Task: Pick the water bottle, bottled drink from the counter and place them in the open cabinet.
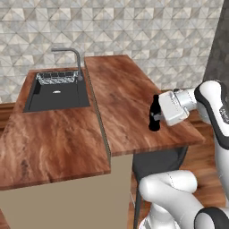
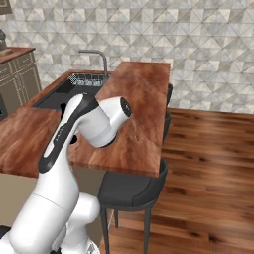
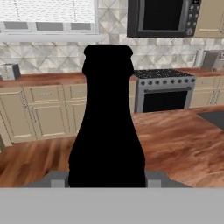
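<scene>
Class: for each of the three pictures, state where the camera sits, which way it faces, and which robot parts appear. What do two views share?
Left base view: behind-left, looking down at the counter; arm, fingers on the bottled drink.
Right base view: behind-right, same counter; arm in front.
Hand view: on the hand, facing the bottled drink and a stove.
Shared: both base views show the sink.

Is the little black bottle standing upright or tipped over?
Upright: the bottled drink stands on the counter, neck up, with the hand closed around it.

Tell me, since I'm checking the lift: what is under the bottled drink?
The bottled drink, gripped by the gripper, stands over the counter; its base contact can't be seen.
</scene>
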### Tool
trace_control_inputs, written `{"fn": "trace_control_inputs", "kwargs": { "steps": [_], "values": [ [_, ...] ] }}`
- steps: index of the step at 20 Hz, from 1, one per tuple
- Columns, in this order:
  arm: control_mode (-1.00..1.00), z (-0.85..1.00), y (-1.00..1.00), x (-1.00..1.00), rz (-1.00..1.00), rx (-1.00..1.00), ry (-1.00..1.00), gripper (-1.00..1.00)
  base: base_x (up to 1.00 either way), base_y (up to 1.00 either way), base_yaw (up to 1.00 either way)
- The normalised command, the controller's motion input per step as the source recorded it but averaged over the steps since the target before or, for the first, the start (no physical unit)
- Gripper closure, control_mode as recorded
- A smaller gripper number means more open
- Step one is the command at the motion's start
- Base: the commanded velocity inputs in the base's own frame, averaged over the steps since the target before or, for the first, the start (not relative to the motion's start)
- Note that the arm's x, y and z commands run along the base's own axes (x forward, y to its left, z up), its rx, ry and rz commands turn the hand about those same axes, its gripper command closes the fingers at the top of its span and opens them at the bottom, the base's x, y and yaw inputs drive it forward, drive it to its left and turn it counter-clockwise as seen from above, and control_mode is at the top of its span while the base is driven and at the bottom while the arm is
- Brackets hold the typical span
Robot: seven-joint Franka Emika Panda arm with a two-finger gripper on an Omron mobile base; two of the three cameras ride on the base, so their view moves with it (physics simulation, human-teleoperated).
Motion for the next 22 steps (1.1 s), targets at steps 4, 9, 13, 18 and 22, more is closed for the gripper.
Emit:
{"fn": "trace_control_inputs", "kwargs": {
  "steps": [4, 9, 13, 18, 22],
  "values": [
    [1.00, 0.00, 0.00, 0.00, 0.00, 0.00, 0.00, 1.00, -0.45, 0.00, 0.12],
    [1.00, 0.00, 0.00, 0.00, 0.00, 0.00, 0.00, 1.00, -0.03, 0.14, 0.49],
    [1.00, 0.00, 0.00, 0.00, 0.00, 0.00, 0.00, 1.00, 0.00, 0.17, 0.78],
    [1.00, 0.00, 0.00, 0.00, 0.00, 0.00, 0.00, 1.00, -0.01, 0.03, 0.85],
    [1.00, 0.00, 0.00, 0.00, 0.00, 0.00, 0.00, 1.00, 0.00, 0.00, 0.88]
  ]
}}
